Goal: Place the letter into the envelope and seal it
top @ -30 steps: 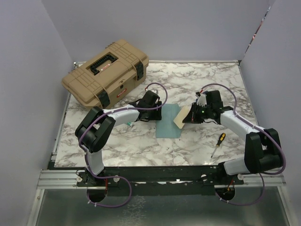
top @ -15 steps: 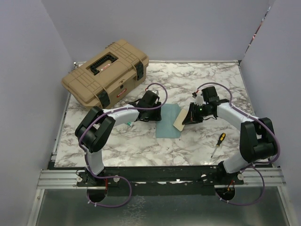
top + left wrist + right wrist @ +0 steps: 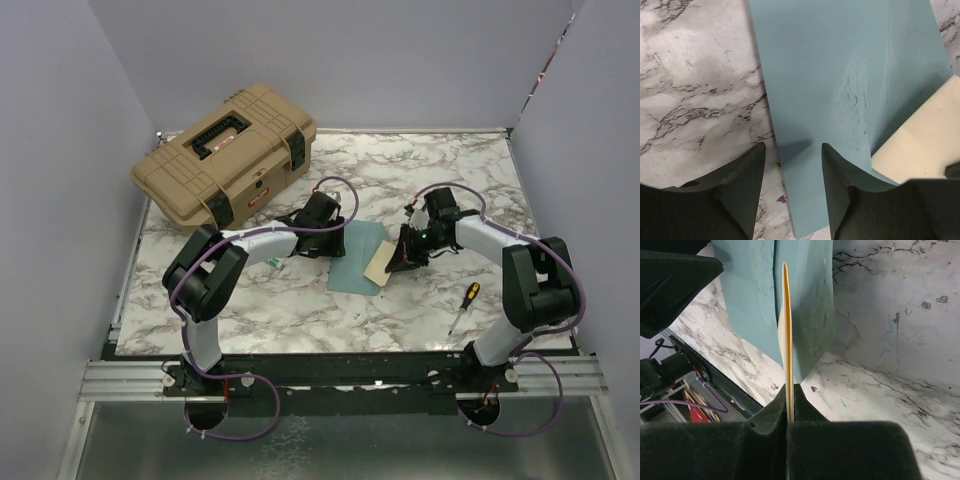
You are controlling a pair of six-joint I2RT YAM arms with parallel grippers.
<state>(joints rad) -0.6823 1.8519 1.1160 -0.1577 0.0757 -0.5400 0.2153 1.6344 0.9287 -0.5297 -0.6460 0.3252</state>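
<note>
From above: teal envelope [image 3: 352, 268] flat at mid-tabletop [image 3: 290, 300], cream letter [image 3: 380, 262] tilted over its right edge, pinched in right hand [image 3: 397, 258]; left hand [image 3: 338, 240] at middle of envelope's left edge; toolbox [image 3: 225, 150] well apart at back left, screwdriver [image 3: 463, 305] near right, open marble along the near edge. Left wrist: fingers spread, straddling envelope's left edge, gripping nothing. Right wrist: fingers pressed together on letter, edge-on and upright over envelope.
</note>
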